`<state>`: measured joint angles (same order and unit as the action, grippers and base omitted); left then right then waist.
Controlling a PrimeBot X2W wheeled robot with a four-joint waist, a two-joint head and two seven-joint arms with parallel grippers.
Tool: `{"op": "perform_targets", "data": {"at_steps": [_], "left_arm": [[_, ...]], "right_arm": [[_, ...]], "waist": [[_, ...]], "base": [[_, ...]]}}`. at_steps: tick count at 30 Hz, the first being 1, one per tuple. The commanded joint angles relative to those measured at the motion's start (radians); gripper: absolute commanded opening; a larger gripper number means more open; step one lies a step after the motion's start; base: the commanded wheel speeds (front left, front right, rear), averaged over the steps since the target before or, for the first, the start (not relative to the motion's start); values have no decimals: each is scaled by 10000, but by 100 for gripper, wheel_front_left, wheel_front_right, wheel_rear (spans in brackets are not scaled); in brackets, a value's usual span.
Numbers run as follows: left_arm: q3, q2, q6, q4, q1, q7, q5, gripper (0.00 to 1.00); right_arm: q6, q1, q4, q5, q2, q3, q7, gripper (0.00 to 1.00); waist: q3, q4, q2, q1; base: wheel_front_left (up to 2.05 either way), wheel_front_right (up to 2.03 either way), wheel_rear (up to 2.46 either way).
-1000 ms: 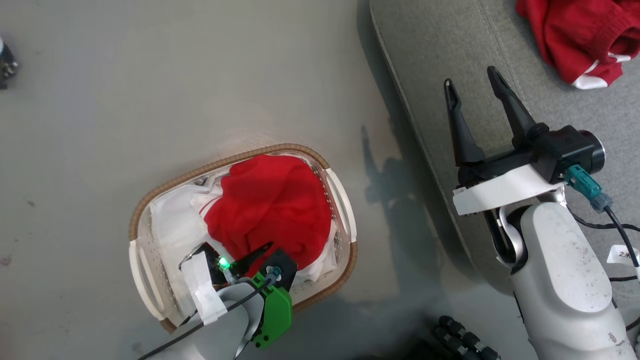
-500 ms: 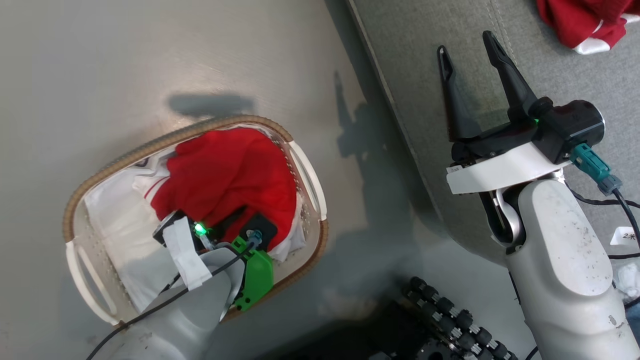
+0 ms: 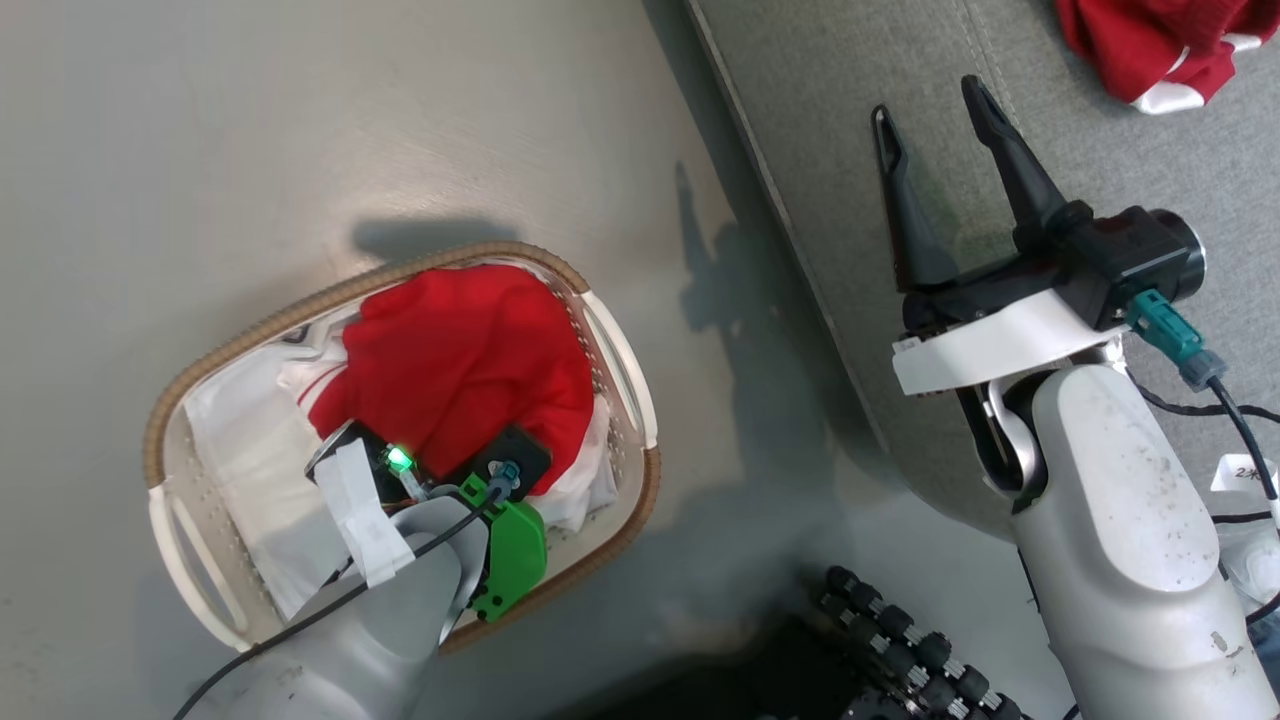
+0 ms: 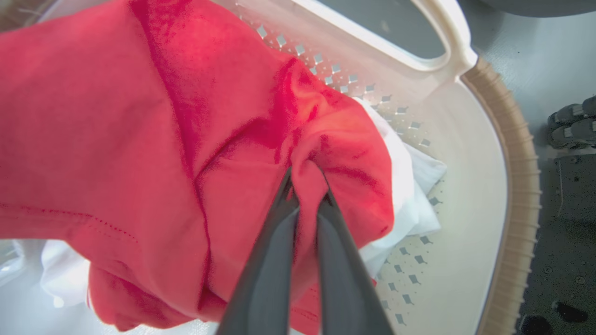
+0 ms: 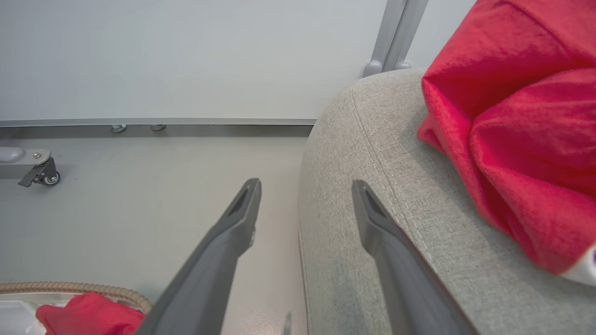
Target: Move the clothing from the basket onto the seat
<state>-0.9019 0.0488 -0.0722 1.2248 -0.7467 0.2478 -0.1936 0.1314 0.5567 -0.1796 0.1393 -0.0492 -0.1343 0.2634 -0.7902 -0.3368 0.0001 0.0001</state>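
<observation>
Between the fingers of the left gripper (image 4: 305, 179), in the left wrist view, a fold of the red clothing (image 4: 139, 116) is pinched, the fingers being drawn almost together on it. The clothing is heaped inside the basket (image 4: 470, 177), over a white liner (image 4: 412, 186).

From the head view, the basket is seen standing on the floor (image 3: 300, 130) near the seat (image 3: 820, 130). The right gripper (image 3: 925, 100) is poised above the seat's edge facing the basket, fingers spread and empty. A second garment (image 3: 1140, 45) is laid on the seat, well apart from that gripper.

By the right wrist view, the spread fingers are shown straddling the seat's rounded edge, one over the floor, one over the seat.
</observation>
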Motion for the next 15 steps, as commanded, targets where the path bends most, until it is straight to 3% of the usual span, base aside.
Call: {"op": "perform_targets", "data": {"at_steps": [1,15], "left_arm": [[0,44,-56,-104,186,82,-108,0],[-154,27,-149,-2343,1266,185,-581,0]], "right_arm": [[-14,-197,-82,-98,-26,35,21,100],[-14,-1170,-662,-956,-31,466,21,100]], "waist": [[395,279,-1,-1],[2960,1273,-1,-1]], "base": [[0,0,0],[0,0,0]]}}
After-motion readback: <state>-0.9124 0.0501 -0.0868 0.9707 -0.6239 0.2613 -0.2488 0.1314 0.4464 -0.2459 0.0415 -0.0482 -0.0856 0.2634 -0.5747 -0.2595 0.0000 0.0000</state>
